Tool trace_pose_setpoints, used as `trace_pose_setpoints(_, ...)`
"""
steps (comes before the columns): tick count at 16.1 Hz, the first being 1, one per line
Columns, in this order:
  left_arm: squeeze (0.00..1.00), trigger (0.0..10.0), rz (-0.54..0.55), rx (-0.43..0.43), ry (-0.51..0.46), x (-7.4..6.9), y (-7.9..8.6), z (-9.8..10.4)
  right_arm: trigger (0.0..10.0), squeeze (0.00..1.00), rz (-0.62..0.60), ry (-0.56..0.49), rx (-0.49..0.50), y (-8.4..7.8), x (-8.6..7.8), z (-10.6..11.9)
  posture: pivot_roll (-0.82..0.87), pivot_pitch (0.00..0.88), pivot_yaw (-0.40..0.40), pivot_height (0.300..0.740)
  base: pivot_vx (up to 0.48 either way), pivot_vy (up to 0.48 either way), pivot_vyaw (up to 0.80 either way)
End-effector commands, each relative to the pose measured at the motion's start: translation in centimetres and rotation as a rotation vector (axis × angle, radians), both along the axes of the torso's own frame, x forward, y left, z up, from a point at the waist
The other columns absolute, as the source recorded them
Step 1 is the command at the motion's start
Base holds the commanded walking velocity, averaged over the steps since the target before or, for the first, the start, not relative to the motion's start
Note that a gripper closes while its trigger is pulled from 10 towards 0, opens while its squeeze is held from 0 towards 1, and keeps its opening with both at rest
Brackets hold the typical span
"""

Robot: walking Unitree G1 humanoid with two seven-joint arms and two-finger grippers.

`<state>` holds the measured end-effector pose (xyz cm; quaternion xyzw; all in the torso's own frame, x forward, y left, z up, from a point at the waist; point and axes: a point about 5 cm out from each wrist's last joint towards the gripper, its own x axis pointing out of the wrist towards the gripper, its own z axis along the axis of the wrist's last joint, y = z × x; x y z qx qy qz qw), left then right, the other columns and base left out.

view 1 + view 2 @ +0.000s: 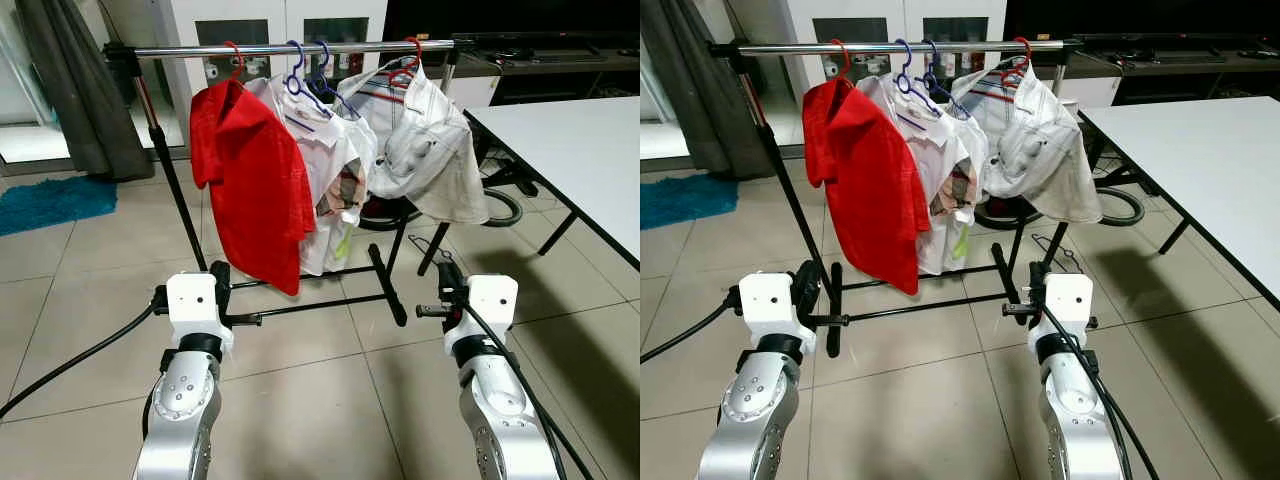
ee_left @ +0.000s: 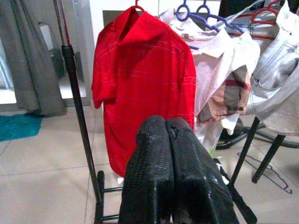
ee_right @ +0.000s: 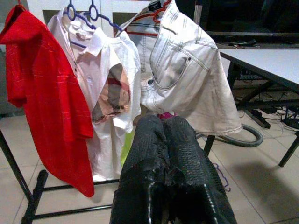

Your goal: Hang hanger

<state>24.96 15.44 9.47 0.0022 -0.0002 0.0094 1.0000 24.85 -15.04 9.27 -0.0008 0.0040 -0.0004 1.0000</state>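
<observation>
Hanger [image 1: 427, 247] on floor, shirts [image 1: 255, 180] racked

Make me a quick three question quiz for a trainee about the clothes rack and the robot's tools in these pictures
1. True or false: the red shirt hangs on the rail at the robot's left end of the row of garments.
2. What colour are the two hangers carrying the white shirt? A green, B blue, C yellow.
3. Fill in: the left tool and the right tool each have their fingers pressed ____, holding nothing.

Key: 1 true; 2 B; 3 together.
</observation>
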Motion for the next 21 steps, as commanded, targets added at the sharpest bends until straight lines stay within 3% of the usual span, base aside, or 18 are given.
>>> trace_pose_setpoints(1,0.00,10.0,-0.034,0.082,0.006,4.4,0.4,5.3,10.0,0.00,-0.131,0.000,-0.040,-4.5,1.7,4.7,-0.02,0.000,0.029,0.740,0.000,0.000,0.00)
trace_pose_setpoints(6,0.00,10.0,-0.048,0.107,0.019,3.6,0.1,4.6,10.0,0.00,-0.120,0.027,-0.052,-4.8,1.1,4.5,-0.04,0.000,0.015,0.740,0.000,0.000,0.00)
trace_pose_setpoints(15,0.00,10.0,-0.028,0.098,0.032,3.5,0.7,4.7,10.0,0.00,-0.122,0.023,-0.029,-4.8,1.1,4.4,-0.02,0.000,0.012,0.740,0.000,0.000,0.00)
trace_pose_setpoints(16,0.25,10.0,-0.036,0.095,0.077,3.5,0.8,4.5,10.0,1.00,-0.090,0.023,-0.026,-4.5,1.2,4.9,-0.02,0.000,0.011,0.740,0.000,0.000,0.00)
trace_pose_setpoints(17,1.00,10.0,-0.045,0.077,0.108,3.3,0.8,4.3,10.0,1.00,-0.050,0.029,-0.028,-4.1,1.1,5.0,-0.02,0.000,0.000,0.740,0.000,0.000,0.00)
trace_pose_setpoints(21,1.00,10.0,-0.051,0.084,0.101,2.6,0.9,4.5,10.0,1.00,-0.029,0.092,-0.021,-4.1,0.6,3.7,0.00,0.000,-0.012,0.740,0.000,0.000,0.00)
